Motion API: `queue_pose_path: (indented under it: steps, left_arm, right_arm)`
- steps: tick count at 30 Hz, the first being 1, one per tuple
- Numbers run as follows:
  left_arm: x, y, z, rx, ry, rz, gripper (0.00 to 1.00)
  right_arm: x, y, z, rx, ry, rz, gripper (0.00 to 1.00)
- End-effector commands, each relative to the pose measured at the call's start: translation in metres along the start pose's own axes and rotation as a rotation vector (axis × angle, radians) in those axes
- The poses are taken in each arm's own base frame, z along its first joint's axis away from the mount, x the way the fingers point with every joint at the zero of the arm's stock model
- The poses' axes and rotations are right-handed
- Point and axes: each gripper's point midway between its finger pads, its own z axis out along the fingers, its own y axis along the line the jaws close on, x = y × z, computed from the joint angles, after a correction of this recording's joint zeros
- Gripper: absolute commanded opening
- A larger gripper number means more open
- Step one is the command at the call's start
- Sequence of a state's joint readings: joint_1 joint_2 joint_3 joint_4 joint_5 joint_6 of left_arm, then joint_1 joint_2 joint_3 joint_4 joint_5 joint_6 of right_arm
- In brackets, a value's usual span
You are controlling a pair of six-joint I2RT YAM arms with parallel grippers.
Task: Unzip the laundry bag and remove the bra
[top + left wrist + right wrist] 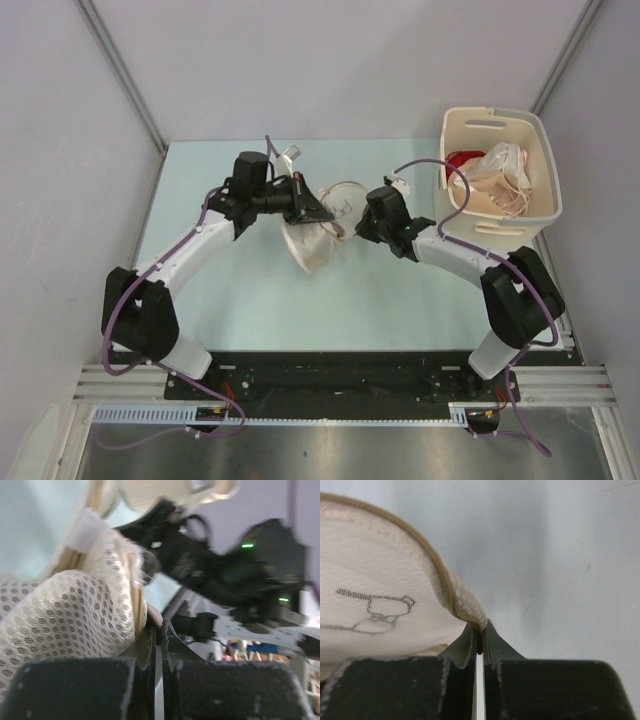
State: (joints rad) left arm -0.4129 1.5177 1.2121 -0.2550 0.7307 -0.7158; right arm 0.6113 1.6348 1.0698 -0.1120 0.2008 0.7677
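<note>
The bag (316,245) is at the middle of the worktop (250,300), between the two arms, its cream halves parted. The left end effector (160,630) is nearly closed, pinching the bag's mesh edge. The right end effector (481,630) is clamped narrow on the piped rim, near the eyeglasses print (375,612). The basket (455,135) at far right holds a red cloth (462,160) and a pale garment (505,175).

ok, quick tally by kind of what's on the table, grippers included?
laundry bag: 1
grippers: 2, left gripper and right gripper, both shut on the bag's edge
basket: 1
garments in the basket: 2, red cloth and pale strappy garment
bra: 1, partly in view
Total: 7
</note>
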Motion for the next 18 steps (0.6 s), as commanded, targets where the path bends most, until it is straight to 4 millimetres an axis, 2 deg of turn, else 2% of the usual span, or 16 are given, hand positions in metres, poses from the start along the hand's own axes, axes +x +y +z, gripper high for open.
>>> queue_pose_path:
  steps: [1, 2, 4, 7, 10, 14, 17, 18]
  left_arm:
    - [-0.018, -0.111, -0.039, 0.375, -0.025, 0.130, 0.00]
    - [-0.021, -0.121, -0.044, 0.402, -0.040, 0.154, 0.01]
    - [-0.023, -0.123, -0.045, 0.400, -0.054, 0.181, 0.00]
    - [-0.022, -0.099, -0.037, 0.319, -0.044, 0.162, 0.00]
    - [-0.013, -0.072, -0.027, 0.274, -0.027, 0.125, 0.00]
    - [-0.005, -0.040, -0.016, 0.199, -0.002, 0.097, 0.01]
    - [-0.001, -0.024, -0.007, 0.155, 0.024, 0.076, 0.00]
    - [-0.001, -0.022, -0.005, 0.152, 0.028, 0.072, 0.00]
  right_arm:
    - [0.015, 0.019, 0.000, -0.028, 0.029, -0.020, 0.00]
    - [0.022, 0.023, -0.004, -0.028, 0.036, -0.033, 0.00]
    - [0.018, 0.028, -0.015, -0.025, 0.008, -0.035, 0.00]
    - [0.016, 0.026, -0.032, 0.008, -0.030, -0.057, 0.00]
    - [0.001, 0.022, -0.054, 0.026, -0.104, -0.045, 0.00]
    - [-0.035, 0.022, -0.090, 0.010, -0.223, -0.007, 0.00]
    - [-0.044, 0.030, -0.098, -0.041, -0.247, -0.035, 0.00]
    - [-0.039, 0.035, -0.097, -0.077, -0.210, -0.049, 0.07]
